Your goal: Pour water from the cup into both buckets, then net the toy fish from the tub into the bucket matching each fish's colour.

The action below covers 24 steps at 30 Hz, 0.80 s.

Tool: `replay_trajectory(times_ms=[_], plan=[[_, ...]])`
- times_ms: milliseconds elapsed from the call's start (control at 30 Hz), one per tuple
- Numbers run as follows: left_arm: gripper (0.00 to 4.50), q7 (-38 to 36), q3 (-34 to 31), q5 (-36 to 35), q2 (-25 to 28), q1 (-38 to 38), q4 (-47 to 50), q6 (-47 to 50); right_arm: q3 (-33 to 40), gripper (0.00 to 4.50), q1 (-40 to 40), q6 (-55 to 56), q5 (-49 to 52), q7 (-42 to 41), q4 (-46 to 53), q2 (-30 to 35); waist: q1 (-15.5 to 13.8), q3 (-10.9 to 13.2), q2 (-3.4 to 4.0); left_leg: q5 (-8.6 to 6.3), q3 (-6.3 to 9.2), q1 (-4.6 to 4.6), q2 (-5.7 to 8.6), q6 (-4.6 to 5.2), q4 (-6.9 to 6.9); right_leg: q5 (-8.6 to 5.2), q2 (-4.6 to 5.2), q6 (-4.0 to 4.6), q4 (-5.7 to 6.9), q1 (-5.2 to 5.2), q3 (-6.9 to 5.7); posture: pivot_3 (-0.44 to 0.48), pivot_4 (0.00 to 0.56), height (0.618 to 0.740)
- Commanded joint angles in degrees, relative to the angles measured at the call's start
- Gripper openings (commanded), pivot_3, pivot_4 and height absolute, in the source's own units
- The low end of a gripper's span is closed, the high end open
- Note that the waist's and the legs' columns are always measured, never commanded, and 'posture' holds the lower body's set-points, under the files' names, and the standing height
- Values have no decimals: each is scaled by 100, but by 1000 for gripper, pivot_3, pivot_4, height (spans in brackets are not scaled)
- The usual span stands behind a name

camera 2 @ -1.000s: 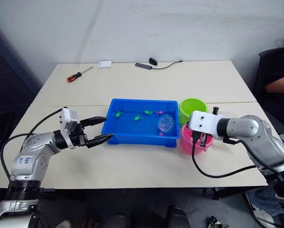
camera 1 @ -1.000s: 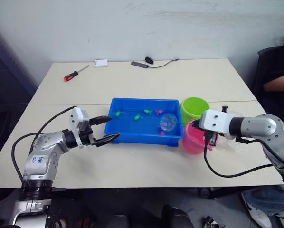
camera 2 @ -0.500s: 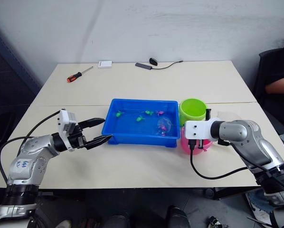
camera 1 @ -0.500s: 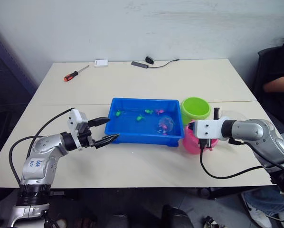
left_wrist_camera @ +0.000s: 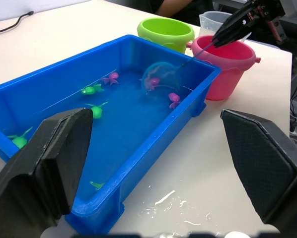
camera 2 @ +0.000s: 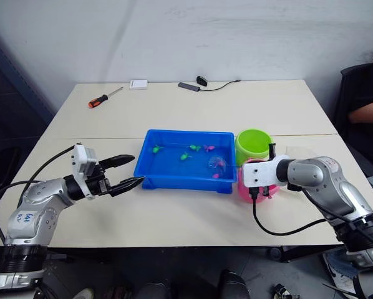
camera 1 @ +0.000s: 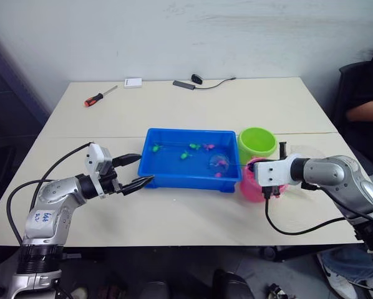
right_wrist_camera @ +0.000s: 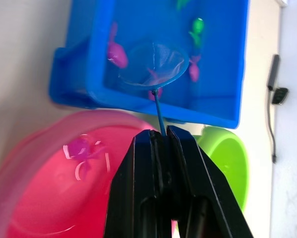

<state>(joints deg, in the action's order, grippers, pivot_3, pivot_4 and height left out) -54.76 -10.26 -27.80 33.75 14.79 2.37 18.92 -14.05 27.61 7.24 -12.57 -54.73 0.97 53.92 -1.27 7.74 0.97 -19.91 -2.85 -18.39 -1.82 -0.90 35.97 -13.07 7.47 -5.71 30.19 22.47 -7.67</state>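
The blue tub sits mid-table with green fish and pink fish in its water. My right gripper is shut on the net's thin handle, above the pink bucket. The net hoop stands tilted in the tub's right end, with a pink fish at its mesh. Another pink fish lies in the pink bucket. Behind that bucket is the green bucket, and the clear cup is beyond both. My left gripper is open at the tub's left front corner, holding nothing.
A red-handled screwdriver, a small white box and a black cabled device lie along the table's far edge. A person sits at the far right. Water drops wet the table by the tub's near corner.
My right gripper has drawn in over the pink bucket, and the hoop has shifted slightly in the tub's right end, now with a pink fish at it. The left arm has eased back a little.
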Motion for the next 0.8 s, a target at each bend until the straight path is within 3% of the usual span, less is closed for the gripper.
replay_trajectory(times_ms=[33,533,800], plan=[[4467,53,-157,-153,26,-45,264,-13,117,0,-34,-255,361,-381,329,21,0,1,-1,0,0,1,0,0,0,0,0,0,1,-1,0,0,150,740],[4467,172,-326,-228,144,-281,477,38,614,0,533,-5231,2260,-610,1251,-1017,-13,-3,3,-21,48,5,-6,32,6,-7,6,15,38,8,0,0,150,740],[4467,129,-297,-225,179,-185,436,24,888,0,803,-6035,2633,-171,1267,-1204,-6,-3,4,-24,60,3,-2,36,5,-9,7,18,42,7,-2,0,150,740]])
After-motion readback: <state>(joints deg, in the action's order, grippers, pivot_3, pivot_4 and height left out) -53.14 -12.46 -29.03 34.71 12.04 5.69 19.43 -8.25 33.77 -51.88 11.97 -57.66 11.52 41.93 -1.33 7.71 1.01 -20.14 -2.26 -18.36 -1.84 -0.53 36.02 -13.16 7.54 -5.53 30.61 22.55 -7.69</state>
